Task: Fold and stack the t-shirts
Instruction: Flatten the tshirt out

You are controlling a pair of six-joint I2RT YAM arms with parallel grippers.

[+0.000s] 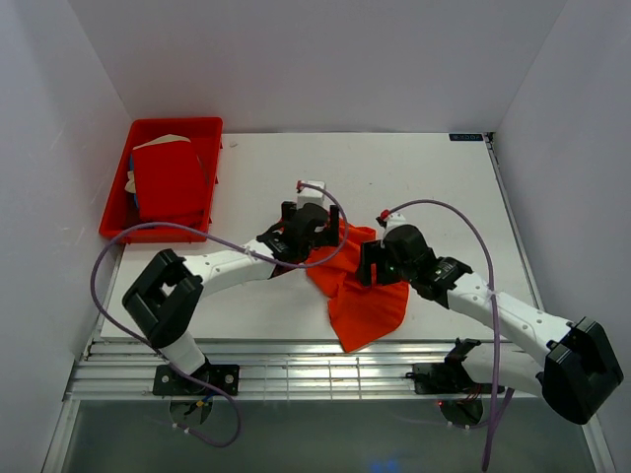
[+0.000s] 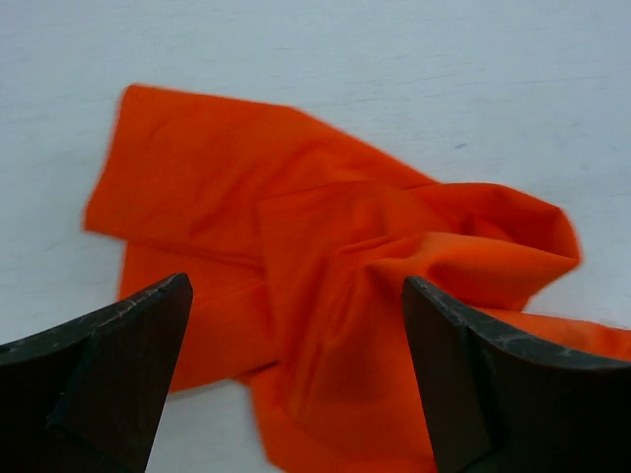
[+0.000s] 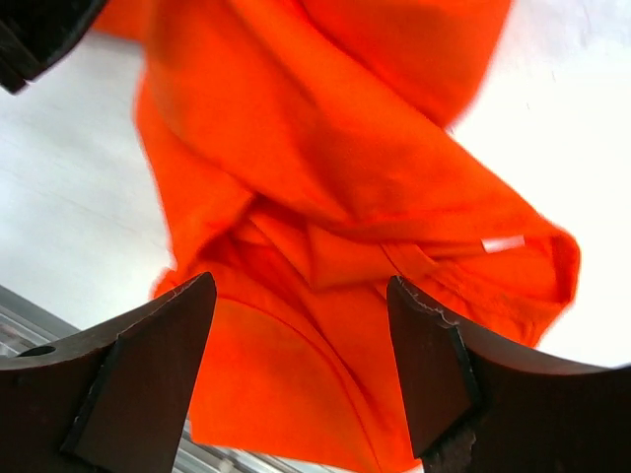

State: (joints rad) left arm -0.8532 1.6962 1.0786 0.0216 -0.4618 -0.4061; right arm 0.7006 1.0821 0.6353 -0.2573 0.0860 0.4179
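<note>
Cloth in the middle: the orange t-shirt lies crumpled on the white table, a long loose heap running from between the two grippers down to the table's near edge, where its lower corner just about reaches the metal rails. Left gripper sits over the shirt's far-left end, right gripper over its right flank, the two close together. Bare table lies beyond them on the far side, to the right, and on the near left.

Left wrist view now: the left gripper has its jaws spread wide with nothing between them, and the t-shirt lies below in soft overlapping folds, one flat flap reaching left. Right wrist view: the right gripper is also parted and released, dark fingers on either side of the rumpled fabric without pinching it (a small white label shows on a seam).

Over in the far-left corner, hard by the wall, is the rigid red tray, glossy plastic with straight rims. Inside it lies the red t-shirt, a neat squarish slab over some paler cloth. Purple cables loop over both arms.
</note>
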